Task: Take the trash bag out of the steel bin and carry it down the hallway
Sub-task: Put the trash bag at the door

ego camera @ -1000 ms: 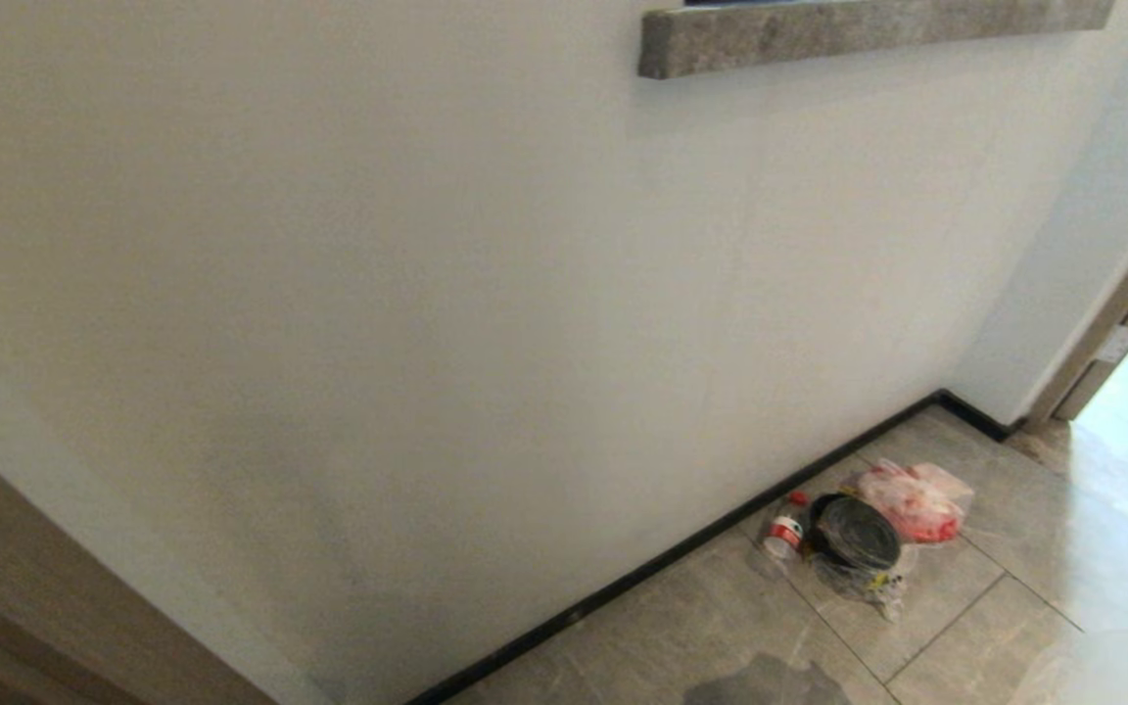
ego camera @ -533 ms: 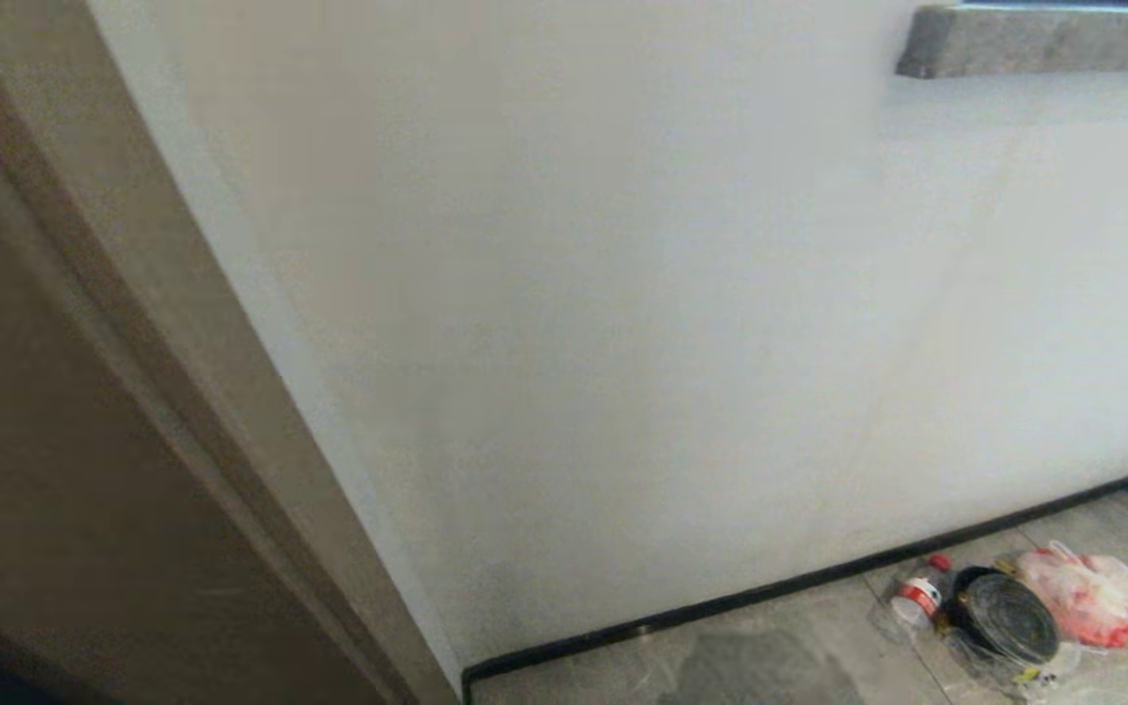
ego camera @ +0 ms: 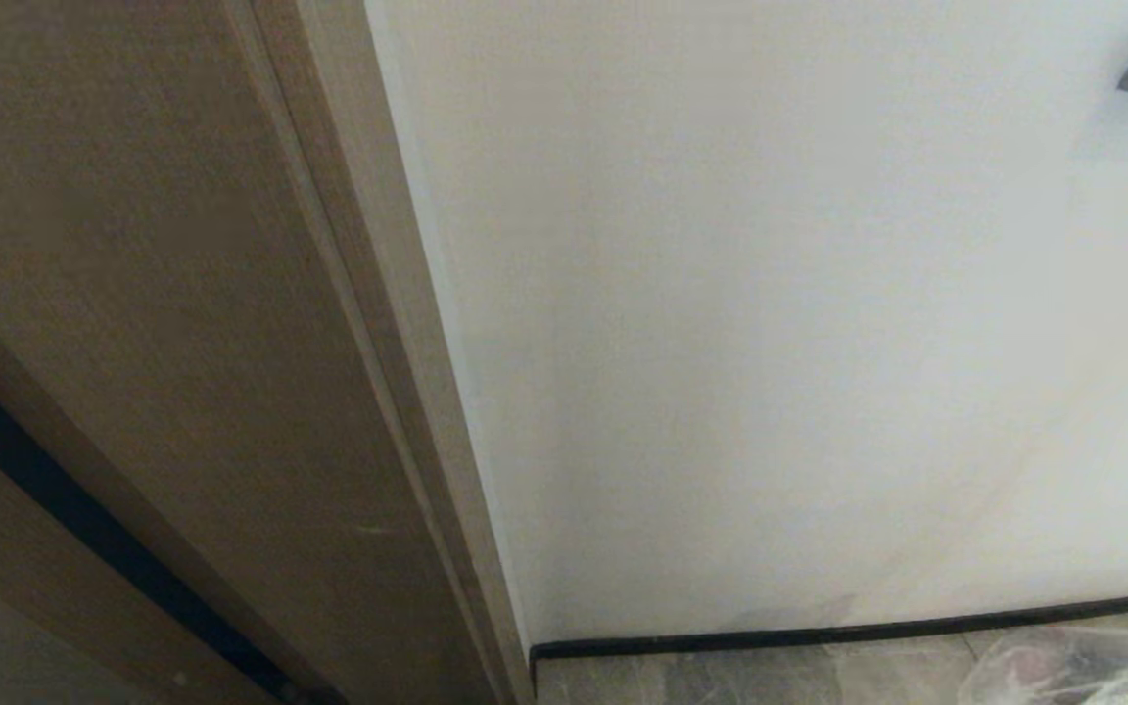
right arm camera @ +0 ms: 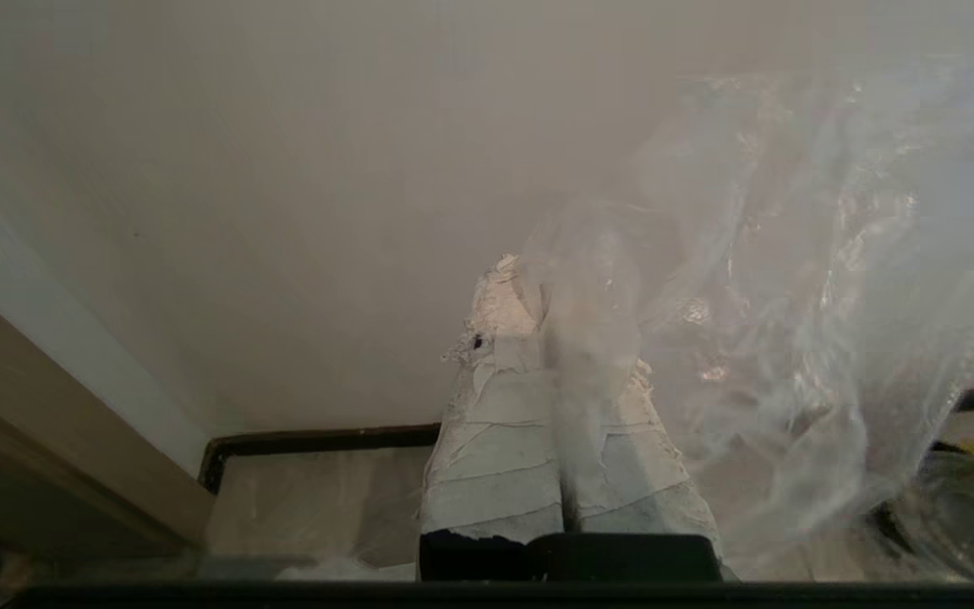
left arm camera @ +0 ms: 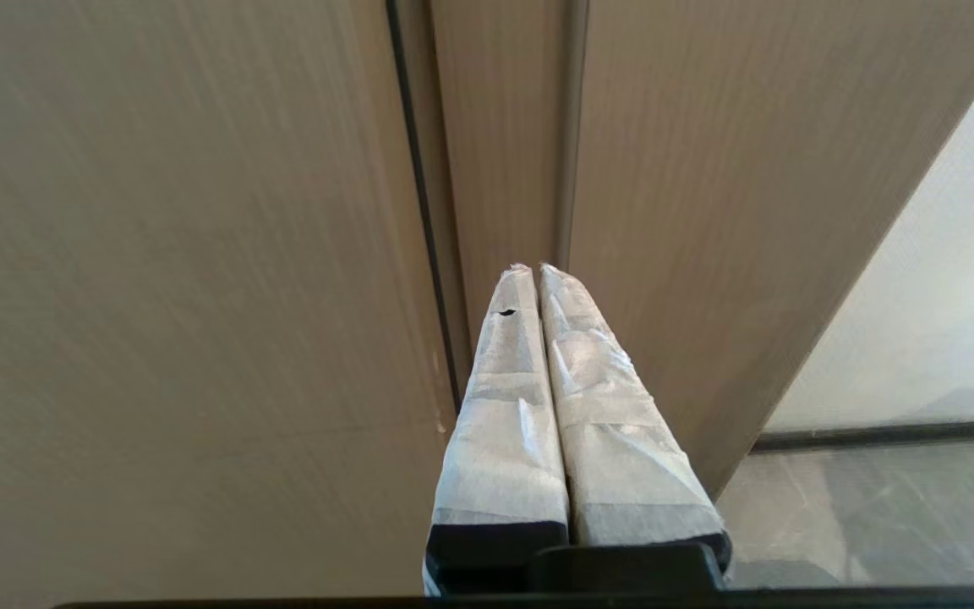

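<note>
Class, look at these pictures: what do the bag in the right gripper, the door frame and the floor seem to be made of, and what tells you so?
Trash bag: thin clear plastic film; crinkles, and the wall shows through.
Door frame: probably wood or wood-look laminate, matte brown with fine grain lines.
Floor: likely glossy grey stone-look tile; veining and sheen.

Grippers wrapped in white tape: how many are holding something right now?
1. The tape-wrapped right gripper is shut on the thin clear crinkly plastic trash bag, which drapes beside it before the white wall. The tape-wrapped left gripper is shut on nothing, facing brown wooden panels.
</note>
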Available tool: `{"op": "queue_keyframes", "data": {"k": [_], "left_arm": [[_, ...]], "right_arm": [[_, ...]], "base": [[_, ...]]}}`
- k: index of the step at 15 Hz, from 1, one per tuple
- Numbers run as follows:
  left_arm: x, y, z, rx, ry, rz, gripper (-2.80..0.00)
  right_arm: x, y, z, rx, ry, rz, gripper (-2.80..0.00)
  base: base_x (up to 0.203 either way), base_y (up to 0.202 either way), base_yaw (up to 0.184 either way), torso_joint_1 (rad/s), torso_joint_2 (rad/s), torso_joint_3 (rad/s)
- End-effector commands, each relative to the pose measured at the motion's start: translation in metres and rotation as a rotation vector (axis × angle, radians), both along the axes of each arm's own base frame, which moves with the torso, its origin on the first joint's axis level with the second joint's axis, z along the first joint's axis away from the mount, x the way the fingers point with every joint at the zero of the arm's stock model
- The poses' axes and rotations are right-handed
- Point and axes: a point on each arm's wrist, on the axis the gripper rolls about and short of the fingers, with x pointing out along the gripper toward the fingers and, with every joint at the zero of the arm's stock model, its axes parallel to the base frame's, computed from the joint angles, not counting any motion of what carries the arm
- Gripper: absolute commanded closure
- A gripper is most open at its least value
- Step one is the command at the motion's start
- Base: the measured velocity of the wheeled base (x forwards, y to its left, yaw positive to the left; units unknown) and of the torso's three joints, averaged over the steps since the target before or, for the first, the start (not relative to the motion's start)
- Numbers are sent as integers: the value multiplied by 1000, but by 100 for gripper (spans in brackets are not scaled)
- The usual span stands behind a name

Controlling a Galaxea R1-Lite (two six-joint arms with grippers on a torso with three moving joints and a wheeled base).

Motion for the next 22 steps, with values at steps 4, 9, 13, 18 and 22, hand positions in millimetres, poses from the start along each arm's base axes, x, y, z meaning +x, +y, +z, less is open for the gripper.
{"op": "queue_keyframes", "data": {"k": [4, 9, 13, 18, 22], "left_arm": [[0, 0, 0, 0, 0, 1, 0], [0, 0, 0, -3, -3, 1, 0], [0, 0, 0, -3, -3, 1, 0], [0, 0, 0, -4, -4, 1, 0], [0, 0, 0, -4, -5, 1, 0]], "right_arm": [[0, 0, 0, 0, 0, 1, 0], [0, 0, 0, 5, 1, -1, 0], [0, 0, 0, 0, 0, 0, 0], [0, 0, 0, -6, 3, 4, 0], [0, 0, 0, -14, 0, 4, 0]], "base": [[0, 0, 0, 0, 0, 0], [0, 0, 0, 1, 2, -17], [0, 0, 0, 4, 5, -165], [0, 0, 0, -1, 0, -199], [0, 0, 0, 2, 3, -197]]}}
